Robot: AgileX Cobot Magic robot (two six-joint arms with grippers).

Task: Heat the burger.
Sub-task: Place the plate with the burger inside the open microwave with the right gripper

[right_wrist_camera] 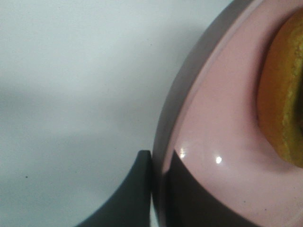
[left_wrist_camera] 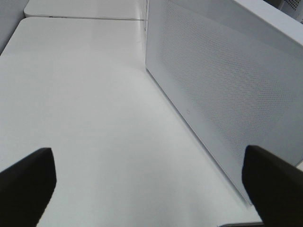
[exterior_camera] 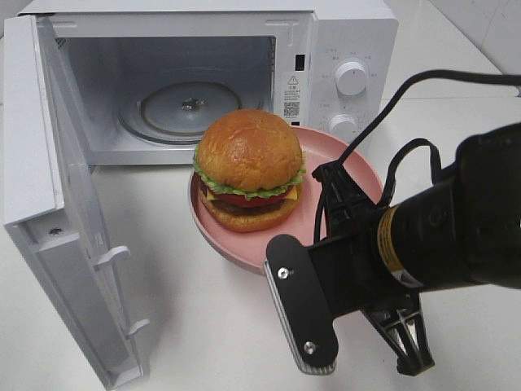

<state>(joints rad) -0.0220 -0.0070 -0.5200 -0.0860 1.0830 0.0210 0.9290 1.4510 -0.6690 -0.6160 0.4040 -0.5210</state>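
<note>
One burger sits on a pink plate just before the open microwave. Right claw is pinched on the plate's rim; whether the plate clears the table is hard to tell. Left claw gapes wide, empty, beside the microwave's white dotted panel.

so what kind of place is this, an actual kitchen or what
Most likely a kitchen-style counter set up for robot trials; I can't say it is a home kitchen. Signs: a white microwave with its door open, a burger on a pink plate, all on a plain white table.
</note>
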